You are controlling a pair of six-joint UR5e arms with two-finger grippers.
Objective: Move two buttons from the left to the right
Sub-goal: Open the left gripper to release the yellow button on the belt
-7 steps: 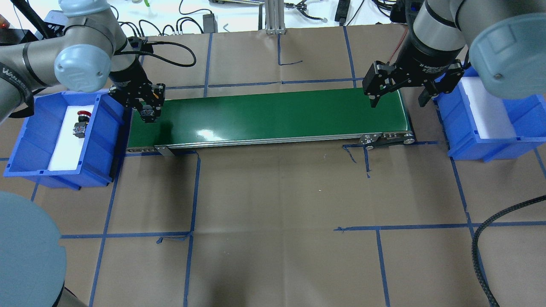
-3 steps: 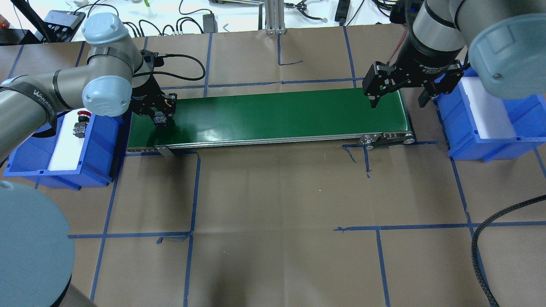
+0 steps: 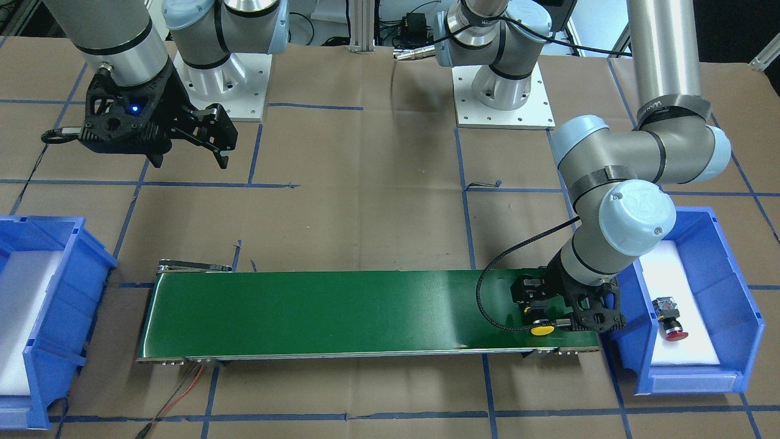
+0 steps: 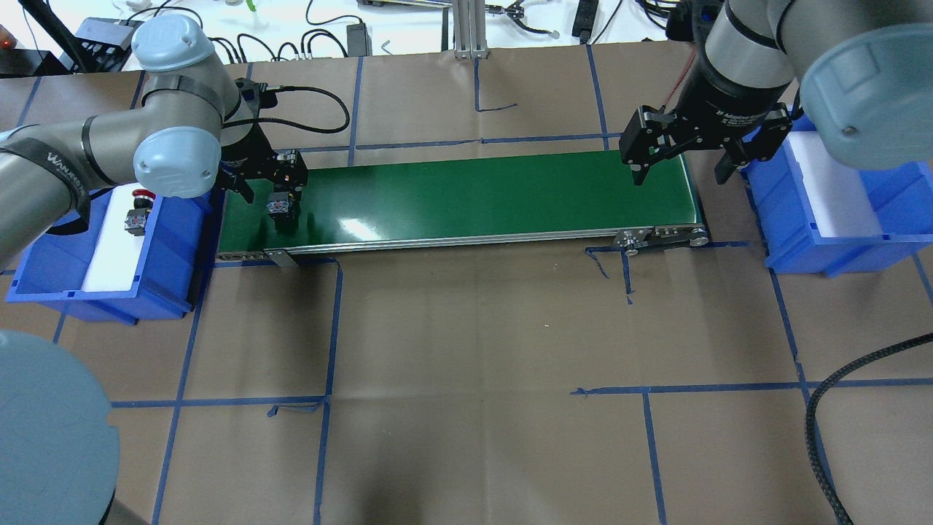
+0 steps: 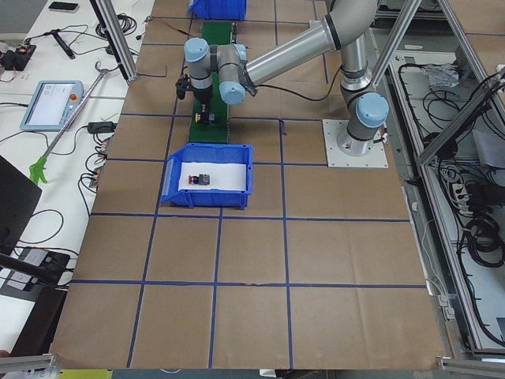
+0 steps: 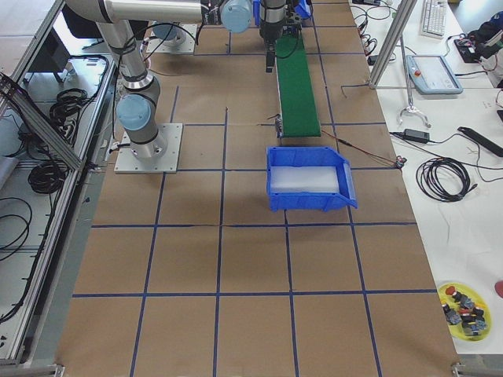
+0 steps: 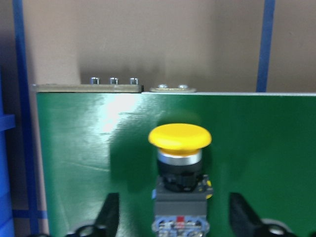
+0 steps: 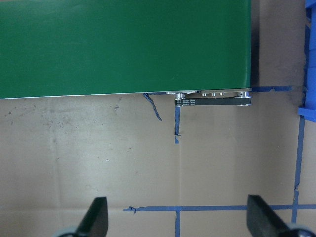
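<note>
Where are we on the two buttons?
Done: nothing delivered; the right bin holds only white padding. In hand: the yellow button lies on the belt, between the fingers of the open left gripper. Left: getting it to the right bin via the open right gripper at the far end, then the red button, in the left bin.

The conveyor belt [image 4: 474, 197] is smooth, glossy green and mirrors the lights. The desk [image 4: 474, 350] is covered in matt brown paper, faintly creased, crossed by blue tape [image 4: 335, 328]. The yellow button [image 7: 179, 137] has a smooth satin plastic cap above a shiny metal ring. The blue bin [image 3: 740, 317] is glossy plastic, lined with matt white foam [image 3: 688, 350]. The left arm [image 3: 664, 55] is brushed metal tube. A black cable [image 4: 824, 423] looks braided.
</note>
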